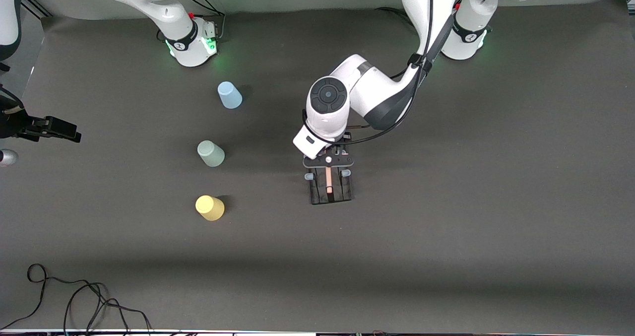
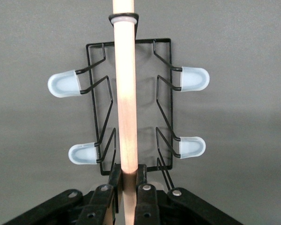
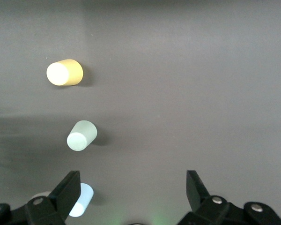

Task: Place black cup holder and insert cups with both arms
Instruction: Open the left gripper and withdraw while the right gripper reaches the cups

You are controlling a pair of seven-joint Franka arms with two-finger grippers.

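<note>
The left gripper (image 2: 128,180) pinches the rod (image 2: 126,93) of the holder (image 1: 330,187) on the table, while the right gripper (image 3: 133,192) waits, spread above the cups (image 3: 82,135).

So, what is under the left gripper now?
The left gripper is shut on the wooden rod of the black cup holder. Four pale-capped pegs show; the arm covers the rack's part nearest the bases.
</note>
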